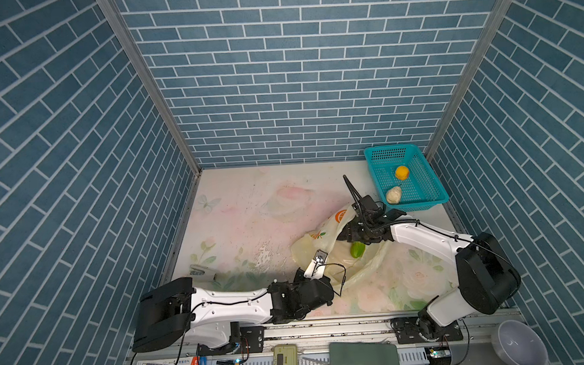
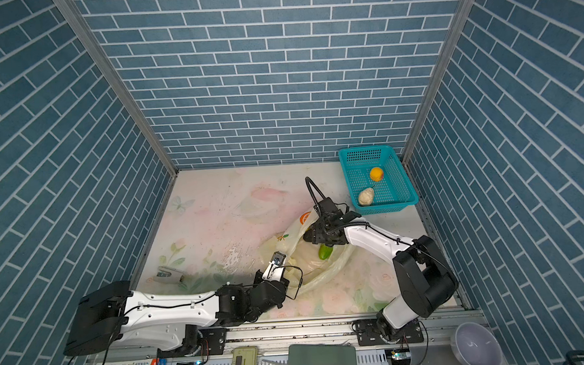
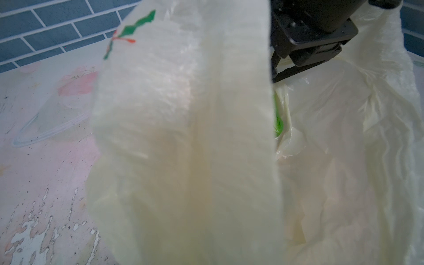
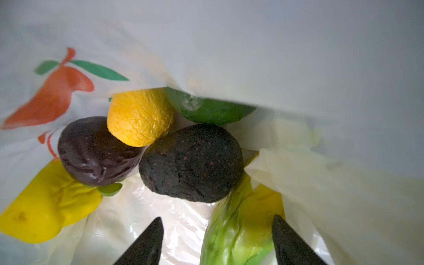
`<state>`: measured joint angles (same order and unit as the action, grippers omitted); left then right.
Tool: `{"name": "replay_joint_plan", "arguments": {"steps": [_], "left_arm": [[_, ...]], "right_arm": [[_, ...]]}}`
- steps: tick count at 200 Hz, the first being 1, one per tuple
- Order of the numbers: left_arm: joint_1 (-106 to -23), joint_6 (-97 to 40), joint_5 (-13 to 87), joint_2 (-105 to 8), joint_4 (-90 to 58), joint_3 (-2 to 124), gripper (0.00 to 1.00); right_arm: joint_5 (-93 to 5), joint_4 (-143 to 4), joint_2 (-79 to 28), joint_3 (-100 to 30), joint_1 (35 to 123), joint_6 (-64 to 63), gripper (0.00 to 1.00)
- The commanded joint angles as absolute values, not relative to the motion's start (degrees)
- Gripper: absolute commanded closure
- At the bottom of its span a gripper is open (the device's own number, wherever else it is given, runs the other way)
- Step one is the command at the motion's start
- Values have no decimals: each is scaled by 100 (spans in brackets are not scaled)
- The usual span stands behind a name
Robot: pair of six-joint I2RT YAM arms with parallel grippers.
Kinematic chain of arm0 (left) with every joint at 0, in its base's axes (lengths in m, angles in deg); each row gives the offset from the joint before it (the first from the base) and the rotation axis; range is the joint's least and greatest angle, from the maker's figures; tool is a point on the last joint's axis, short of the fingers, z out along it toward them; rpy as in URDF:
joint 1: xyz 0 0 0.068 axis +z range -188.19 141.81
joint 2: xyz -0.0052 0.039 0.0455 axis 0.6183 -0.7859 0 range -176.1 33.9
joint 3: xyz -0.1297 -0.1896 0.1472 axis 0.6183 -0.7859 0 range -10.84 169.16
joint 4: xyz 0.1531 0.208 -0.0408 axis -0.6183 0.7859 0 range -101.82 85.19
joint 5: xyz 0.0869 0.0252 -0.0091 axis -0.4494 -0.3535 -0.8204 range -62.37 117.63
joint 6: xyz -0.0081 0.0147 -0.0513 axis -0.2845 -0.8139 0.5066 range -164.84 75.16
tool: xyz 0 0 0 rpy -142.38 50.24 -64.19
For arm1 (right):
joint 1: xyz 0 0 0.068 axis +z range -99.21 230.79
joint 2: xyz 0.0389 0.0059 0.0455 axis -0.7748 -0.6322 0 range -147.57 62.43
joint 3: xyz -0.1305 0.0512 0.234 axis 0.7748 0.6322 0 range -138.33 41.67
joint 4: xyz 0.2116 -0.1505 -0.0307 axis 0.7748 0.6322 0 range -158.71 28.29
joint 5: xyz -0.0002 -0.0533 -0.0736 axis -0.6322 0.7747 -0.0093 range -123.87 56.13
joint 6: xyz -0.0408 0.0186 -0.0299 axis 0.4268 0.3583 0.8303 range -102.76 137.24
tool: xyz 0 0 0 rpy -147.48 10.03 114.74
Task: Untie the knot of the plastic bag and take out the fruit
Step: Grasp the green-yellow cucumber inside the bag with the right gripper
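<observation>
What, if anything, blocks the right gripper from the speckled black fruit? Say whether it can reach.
Probably yes. The right gripper is open inside the plastic bag, and the speckled black fruit lies uncovered just ahead; only a pale green fruit crowds one finger.

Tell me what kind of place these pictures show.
Probably a robot test booth, not a real room: blue brick-pattern wall panels on bare aluminium posts, a white-and-black left arm and right arm bolted to a metal rail, a floral-print tabletop.

The pale plastic bag [image 1: 308, 249] lies open, seemingly untied, with dark, yellow, green fruit [image 4: 190, 163] inside.
</observation>
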<state>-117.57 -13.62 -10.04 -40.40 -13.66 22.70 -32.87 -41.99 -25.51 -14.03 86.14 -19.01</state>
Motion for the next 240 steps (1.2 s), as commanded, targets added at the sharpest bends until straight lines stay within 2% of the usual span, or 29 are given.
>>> {"name": "replay_joint_plan", "arguments": {"steps": [1, 128, 187, 240], "left_arm": [[-11796, -1377, -1101, -4099, -1437, 2397, 100], [-11791, -1360, -1104, -4135, -1440, 2408, 100], [-11791, -1364, -1122, -4134, -1432, 2432, 100], [-11791, -1372, -1078, -4205, -1453, 2470, 100]], "right_arm": [[-3406, -4125, -2713, -1469, 8629, -2256, 27], [-3675, -3685, -2924, -1448, 8770, -2518, 27], [-3348, -3250, -2355, -1331, 8857, -2624, 27], [-3428, -3729, -2741, -1520, 8857, -2635, 27]]}}
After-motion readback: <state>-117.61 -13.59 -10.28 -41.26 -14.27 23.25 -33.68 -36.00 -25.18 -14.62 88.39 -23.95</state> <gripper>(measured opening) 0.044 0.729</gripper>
